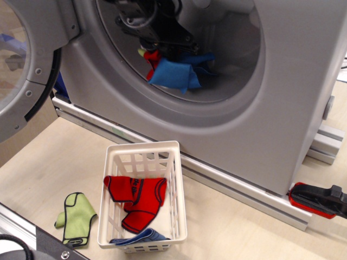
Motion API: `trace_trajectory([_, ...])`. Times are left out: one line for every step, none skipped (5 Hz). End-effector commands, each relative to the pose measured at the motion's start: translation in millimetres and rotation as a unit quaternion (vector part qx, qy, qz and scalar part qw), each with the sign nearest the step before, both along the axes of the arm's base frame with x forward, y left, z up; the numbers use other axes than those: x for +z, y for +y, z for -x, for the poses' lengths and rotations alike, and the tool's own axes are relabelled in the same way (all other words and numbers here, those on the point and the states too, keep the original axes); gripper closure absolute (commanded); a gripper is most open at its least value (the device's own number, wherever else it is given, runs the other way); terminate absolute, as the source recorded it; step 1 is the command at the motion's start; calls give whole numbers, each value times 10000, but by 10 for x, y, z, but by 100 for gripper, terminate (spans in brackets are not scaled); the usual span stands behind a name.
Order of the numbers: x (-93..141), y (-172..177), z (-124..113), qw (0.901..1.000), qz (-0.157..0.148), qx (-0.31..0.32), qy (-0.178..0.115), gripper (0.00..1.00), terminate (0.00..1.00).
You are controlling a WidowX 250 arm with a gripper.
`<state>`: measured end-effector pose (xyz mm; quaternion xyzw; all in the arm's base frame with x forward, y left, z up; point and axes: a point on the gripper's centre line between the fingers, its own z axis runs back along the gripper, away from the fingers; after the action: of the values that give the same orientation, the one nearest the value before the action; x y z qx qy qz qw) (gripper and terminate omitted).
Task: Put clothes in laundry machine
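Observation:
My gripper [165,51] reaches into the round mouth of the grey laundry machine [255,97]. It is shut on a bundle of clothes: a blue garment [174,75] hangs lowest, with a bit of red [153,58] and yellow-green fabric beside it. The bundle hangs inside the drum, above its lower rim. The fingertips are hidden by the cloth. A red garment with dark trim [136,197] and a blue one [142,236] lie in the white lattice basket [176,200] on the floor in front of the machine.
The machine's round door [27,65] stands open at the left. A green glove-like cloth [76,216] lies on the floor left of the basket. A red and black tool [320,199] lies at the right. An aluminium rail [238,192] runs under the machine.

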<state>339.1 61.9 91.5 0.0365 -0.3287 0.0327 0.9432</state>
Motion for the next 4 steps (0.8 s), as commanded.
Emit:
trace_trajectory([156,87,-324,9985,85,365,-404,100,0])
trace_trajectory([169,112,-294,9974,316,514,-393,0,0])
trace_trajectory([142,106,-162,9979,377,445,-295,0,0])
trace_trajectory([146,108,8,9973,440,426,-417,0,0])
